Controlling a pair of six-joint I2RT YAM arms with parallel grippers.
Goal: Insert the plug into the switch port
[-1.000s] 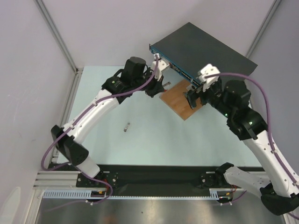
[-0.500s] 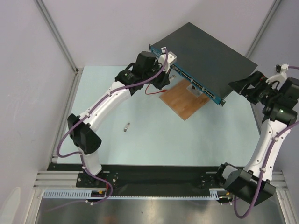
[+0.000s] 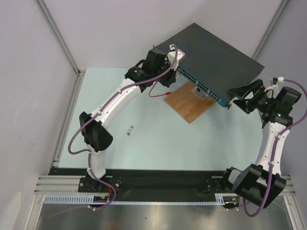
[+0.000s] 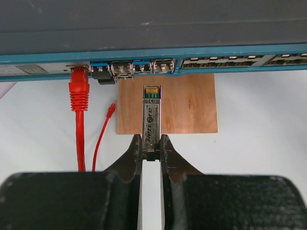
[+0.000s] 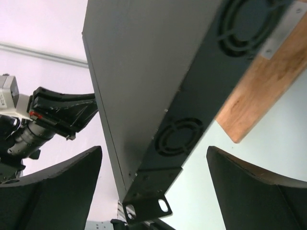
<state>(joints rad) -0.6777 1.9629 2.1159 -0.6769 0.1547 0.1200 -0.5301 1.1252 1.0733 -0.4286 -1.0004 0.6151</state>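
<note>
Since half a second ago the left arm has reached further up the table, bringing its wrist closer to the blue front edge of the switch. The right gripper has swung in toward the switch's right-hand corner; a second ago it was over the wooden board. The small grey piece on the table has not moved.

From above, the plug's silver end shows between the left gripper's fingers and the switch. The left wrist view cuts the switch off at both sides. The right wrist view shows only its dark side with two fan grilles and a mounting ear, not the ports.

The left gripper is closed on the rear end of the plug, a slim silver module. Its long axis runs straight from the fingers toward the switch, gold-contact tip forward. The tip sits over the board, just short of the port row and not yet in it, near the ports with blue tabs. A red cable is plugged in to its left.

The right gripper is spread wide and holds nothing, with the switch's corner between its fingers. The switch's long front edge runs from upper left to lower right in the top view.
</note>
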